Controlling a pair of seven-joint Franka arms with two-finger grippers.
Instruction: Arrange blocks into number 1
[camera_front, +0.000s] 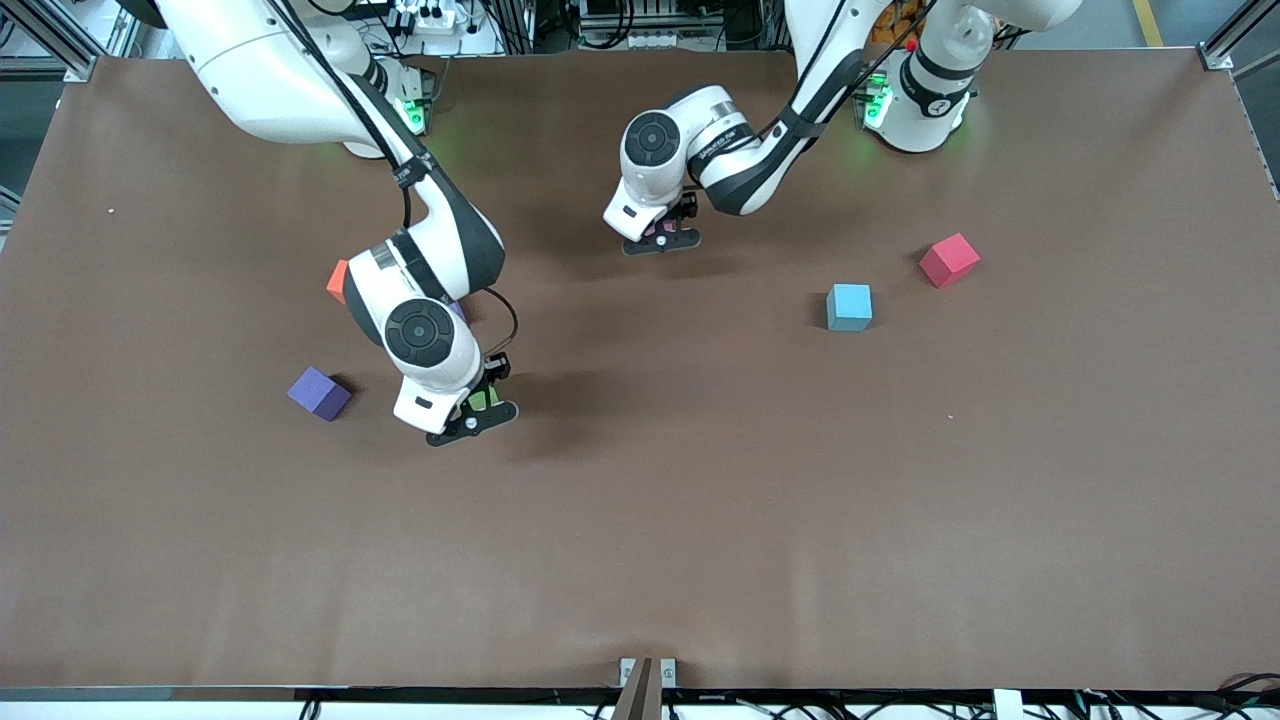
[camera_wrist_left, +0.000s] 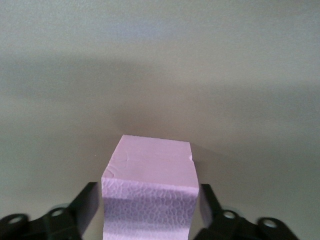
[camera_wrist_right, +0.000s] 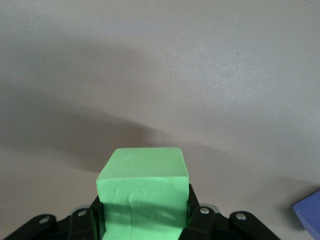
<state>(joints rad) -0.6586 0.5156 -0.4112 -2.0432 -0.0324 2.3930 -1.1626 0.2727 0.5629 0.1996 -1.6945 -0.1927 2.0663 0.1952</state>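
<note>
My left gripper (camera_front: 661, 236) (camera_wrist_left: 149, 196) is open, low over the table's middle, near the robots' bases. A pink block (camera_wrist_left: 150, 172) (camera_front: 660, 229) stands between its fingers (camera_wrist_left: 85, 200), with a small gap on each side. My right gripper (camera_front: 481, 408) (camera_wrist_right: 142, 202) is shut on a green block (camera_wrist_right: 142, 185) (camera_front: 481, 399), held well above the table. A purple block (camera_front: 319, 392) lies beside it toward the right arm's end; its corner (camera_wrist_right: 309, 212) shows in the right wrist view. An orange block (camera_front: 337, 281) peeks out from under the right arm. The light blue block (camera_front: 849, 306) and the red block (camera_front: 949, 259) lie toward the left arm's end.
The brown table (camera_front: 700, 540) stretches bare from the grippers to the front camera's edge. The right arm's forearm (camera_front: 440, 240) hangs over the orange block. The two arm bases stand along the edge farthest from the front camera.
</note>
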